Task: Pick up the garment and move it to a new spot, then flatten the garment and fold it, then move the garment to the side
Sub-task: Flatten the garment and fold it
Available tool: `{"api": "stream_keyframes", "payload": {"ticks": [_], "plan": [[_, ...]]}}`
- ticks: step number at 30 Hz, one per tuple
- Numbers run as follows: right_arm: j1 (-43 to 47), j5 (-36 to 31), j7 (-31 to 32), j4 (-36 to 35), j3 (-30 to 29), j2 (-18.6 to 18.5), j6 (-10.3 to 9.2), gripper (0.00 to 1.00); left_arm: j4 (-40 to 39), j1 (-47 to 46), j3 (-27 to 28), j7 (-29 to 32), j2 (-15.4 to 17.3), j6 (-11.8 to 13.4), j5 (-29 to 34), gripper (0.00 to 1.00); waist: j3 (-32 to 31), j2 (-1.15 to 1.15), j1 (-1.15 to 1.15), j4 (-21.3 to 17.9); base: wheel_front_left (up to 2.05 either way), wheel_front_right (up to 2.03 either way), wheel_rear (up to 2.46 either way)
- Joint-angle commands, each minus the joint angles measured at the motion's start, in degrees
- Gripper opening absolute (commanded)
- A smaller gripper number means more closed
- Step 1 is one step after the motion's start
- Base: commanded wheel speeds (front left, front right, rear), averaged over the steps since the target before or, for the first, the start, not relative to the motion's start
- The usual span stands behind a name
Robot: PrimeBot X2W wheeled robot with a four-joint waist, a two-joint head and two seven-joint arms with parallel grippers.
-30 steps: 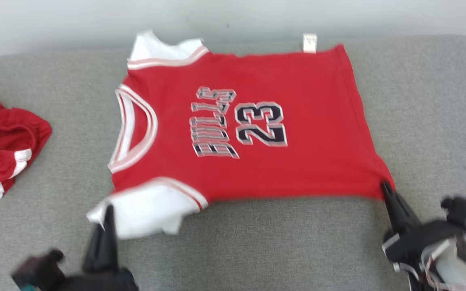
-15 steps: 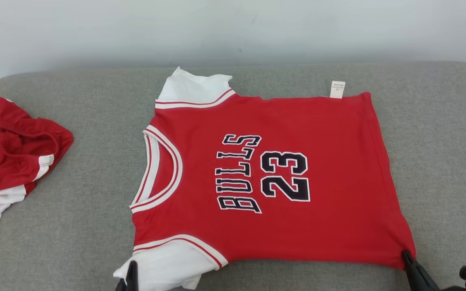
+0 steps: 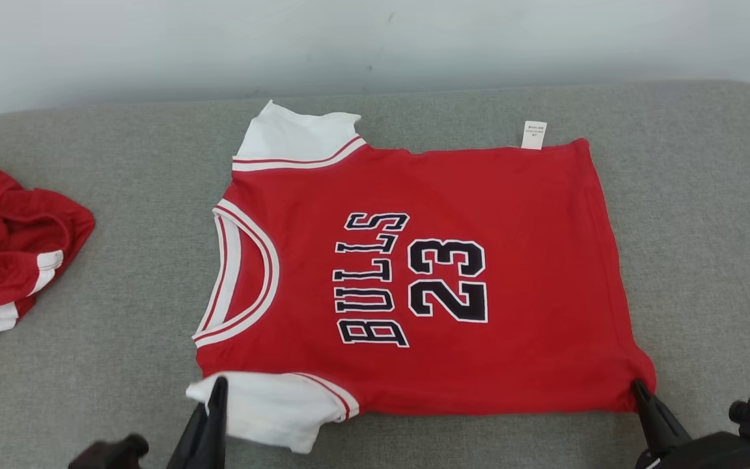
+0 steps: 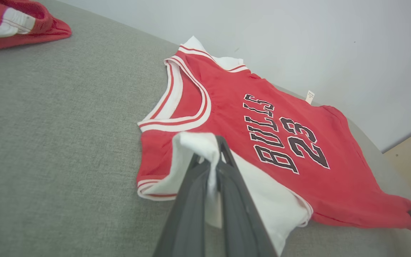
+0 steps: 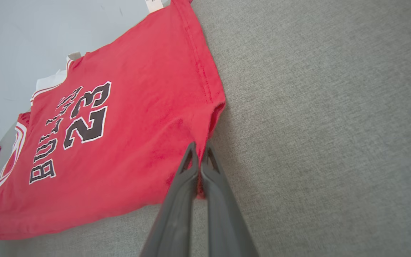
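The garment [image 3: 518,260] is a red jersey with white sleeves and "BULLS 23" printed on it. It lies spread flat on the grey cushion [image 3: 121,365], neck to the left. My left gripper [image 3: 219,384] is shut on the near white sleeve [image 4: 198,142], which is pinched between its fingers. My right gripper [image 3: 638,387] is shut on the garment's near hem corner [image 5: 209,121]. The same garment [image 5: 120,142] is in the right wrist view, with that gripper [image 5: 200,148] closed on its red edge.
A second red and white piece of clothing [image 3: 4,247] lies crumpled at the cushion's left edge. A pale wall [image 3: 375,39] runs behind the cushion. Bare grey cushion extends to the right of the garment and along the near edge.
The head camera has shifted, so the whole picture has moved. Both grippers keep their hold on the sleeve and the hem corner. The near sleeve now curls over a little.
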Motion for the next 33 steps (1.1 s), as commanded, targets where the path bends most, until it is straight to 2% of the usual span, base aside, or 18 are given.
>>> {"api": "stream_keyframes", "payload": {"ticks": [1,9,19,20,21,22,28,33], "plan": [[-0.7,-0.4,0.4,-0.2,-0.3,0.2,-0.11,0.0,0.2,-1.4,0.0,0.4,0.6,-0.4,0.5,0.0,0.3,0.0,0.0,-0.3,0.0,0.0,0.0],[-5.8,1.3,5.6,0.5,-1.2,1.5,-0.11,0.0,5.0,-11.5,-0.3,3.3,2.8,-3.3,0.6,0.0,2.0,0.0,0.0,-1.4,0.0,0.0,0.0],[-16.1,1.0,8.2,6.6,-0.5,0.3,-0.11,0.0,15.7,-23.1,-1.0,5.2,3.1,-5.8,0.6,0.0,4.0,0.0,0.0,-2.7,0.0,0.0,0.0],[-18.0,0.4,7.2,7.9,0.0,0.0,-0.11,0.64,17.8,-24.7,-1.2,4.4,3.0,-5.8,1.3,0.27,4.0,0.0,0.0,-2.7,0.0,0.0,0.0],[-18.7,0.4,6.5,8.5,0.4,-0.1,-0.11,1.0,18.8,-25.5,-1.1,3.6,3.1,-5.8,1.7,0.48,4.0,0.0,0.0,-2.7,0.0,0.0,0.0],[-19.2,0.3,5.8,9.2,0.6,-0.2,-0.11,1.0,20.0,-26.2,-1.3,2.9,3.0,-5.9,2.0,1.0,3.9,0.0,0.0,-2.6,0.0,0.0,0.0],[-20.1,-0.8,1.4,12.0,3.9,-2.3,-0.11,1.0,24.8,-27.8,-2.0,0.0,1.7,-6.9,2.6,1.0,2.6,0.0,0.0,-1.9,0.0,0.0,0.0],[-18.2,-1.9,-1.4,12.4,6.4,-4.6,-0.11,1.0,25.2,-25.1,-1.4,-1.3,1.5,-6.5,3.2,1.0,1.3,0.0,0.0,-1.4,0.0,0.0,0.0]]}}
